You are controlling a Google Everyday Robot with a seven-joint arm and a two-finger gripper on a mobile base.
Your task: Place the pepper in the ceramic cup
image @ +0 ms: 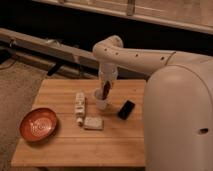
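The white ceramic cup [101, 100] stands upright near the middle of the wooden table [60, 150]. My gripper [106, 89] points straight down just above the cup's right rim. It is shut on the dark red pepper [106, 91], which hangs upright from it with its lower end at the cup's mouth. The cup's far right rim is partly hidden behind the pepper and the gripper.
A white bottle [79, 106] lies left of the cup. A small white block [93, 123] lies in front of it. A flat black phone-like object [126, 109] lies to the right. An orange-red bowl [38, 124] sits at the left front. My white body [180, 120] fills the right side.
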